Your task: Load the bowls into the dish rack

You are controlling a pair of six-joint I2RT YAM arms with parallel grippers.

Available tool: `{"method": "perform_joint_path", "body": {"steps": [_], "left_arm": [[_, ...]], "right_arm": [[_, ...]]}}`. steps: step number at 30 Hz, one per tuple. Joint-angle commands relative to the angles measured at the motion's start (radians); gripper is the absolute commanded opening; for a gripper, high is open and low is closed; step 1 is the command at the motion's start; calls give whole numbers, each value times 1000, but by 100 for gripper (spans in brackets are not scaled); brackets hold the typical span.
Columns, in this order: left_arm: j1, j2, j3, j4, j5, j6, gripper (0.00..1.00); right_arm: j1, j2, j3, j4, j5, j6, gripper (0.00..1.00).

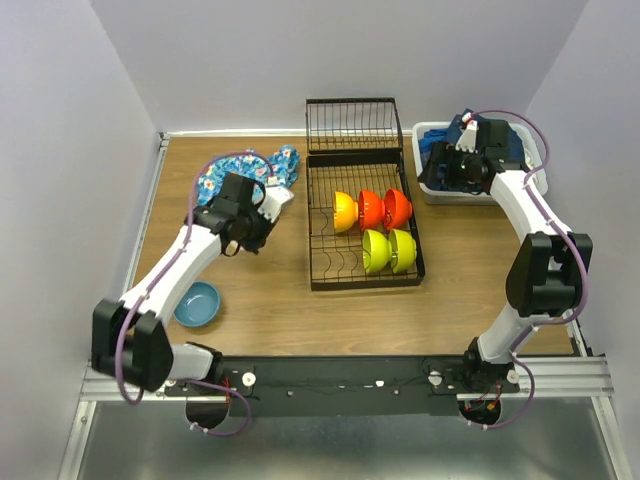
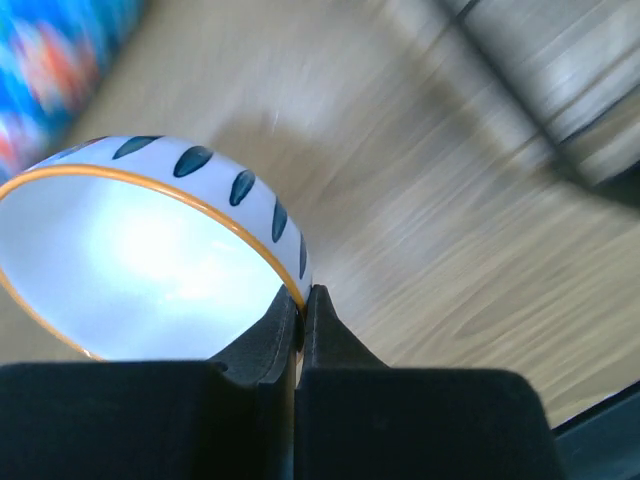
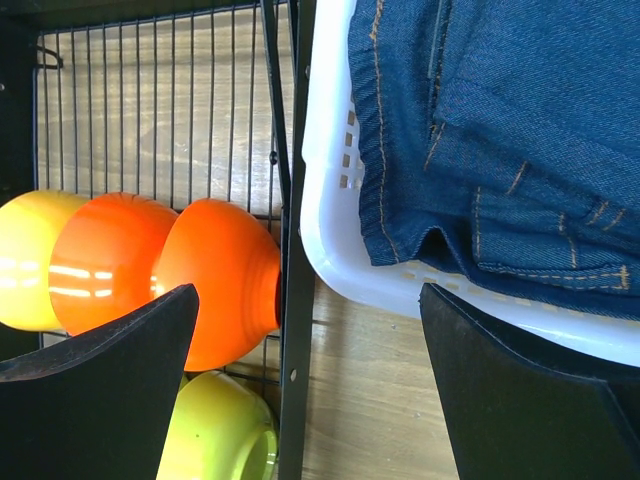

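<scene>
Wood-grain surface (image 1: 270,310), pale walls (image 1: 350,50); left wrist view alone shows left jaws clamped on rim of white bowl (image 2: 150,260), right jaws wide apart.

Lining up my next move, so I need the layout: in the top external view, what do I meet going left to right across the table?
Small round blue plastic bowl → left gripper pinching the rim of a white bowl → large black wire dish rack → white plastic basket of blue denim.
</scene>
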Motion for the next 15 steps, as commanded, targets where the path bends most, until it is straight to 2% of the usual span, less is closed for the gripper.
{"method": "perform_joint_path", "body": {"steps": [1, 2, 3, 4, 5, 7, 8, 10, 11, 12, 15], "left_arm": [[-2, -142, 25, 300, 477, -119, 0], [-2, -149, 4, 455, 618, -166, 0], [-3, -168, -25, 559, 659, -229, 0], [-3, -171, -97, 669, 691, -391, 0], [-3, -168, -127, 866, 731, -450, 0], [-8, -113, -142, 954, 815, -544, 0], [-8, -90, -144, 1050, 840, -655, 0], [-6, -28, -196, 1200, 907, -768, 0], [-8, -10, -220, 1410, 926, -847, 0], [-11, 30, -242, 1485, 936, -968, 0], [-32, 111, -286, 1731, 984, -1161, 0]], "right_arm": [[4, -35, -4, -35, 44, -21, 100], [4, -35, -3, -40, 60, -29, 100], [2, -39, -3, -50, 66, -35, 100], [4, -39, -4, -57, 72, -42, 100], [2, -42, -6, -60, 84, -58, 100], [4, -46, -16, -72, 98, -72, 100], [4, -49, -25, -72, 112, -91, 100], [4, -54, -53, -74, 133, -107, 100], [4, -57, -61, -75, 147, -119, 100], [4, -60, -68, -80, 153, -119, 100], [2, -68, -93, -89, 166, -150, 100]]}}
